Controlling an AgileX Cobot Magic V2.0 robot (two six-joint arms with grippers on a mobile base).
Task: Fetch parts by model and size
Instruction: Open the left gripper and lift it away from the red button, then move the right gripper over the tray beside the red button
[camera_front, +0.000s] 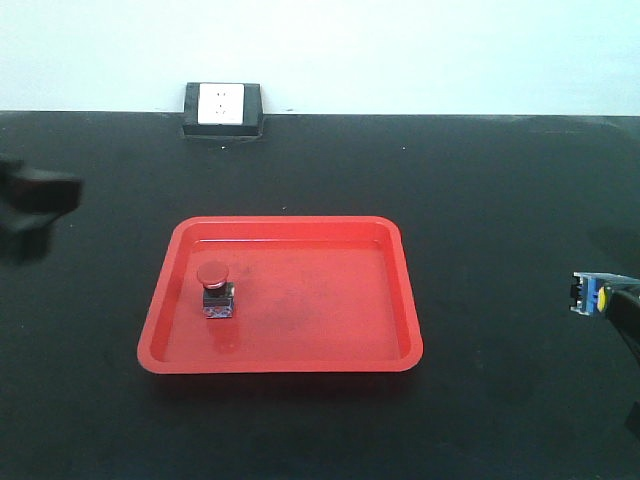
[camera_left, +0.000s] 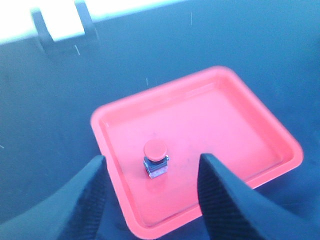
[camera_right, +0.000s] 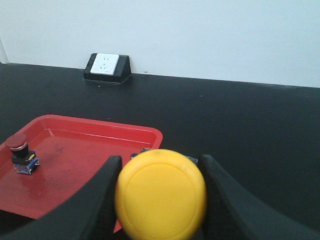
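Observation:
A red-capped push-button part stands upright on its dark base in the left half of the red tray. My left gripper hovers open to the left of the tray, and the red-capped part shows between its fingers, well below them. In the front view the left gripper is a blur at the left edge. My right gripper is shut on the yellow-capped part, held off the table to the right of the tray. The yellow-capped part also shows at the front view's right edge.
A black-framed white wall socket sits at the far edge of the black table, against the pale wall. The black tabletop surrounds the tray on all sides.

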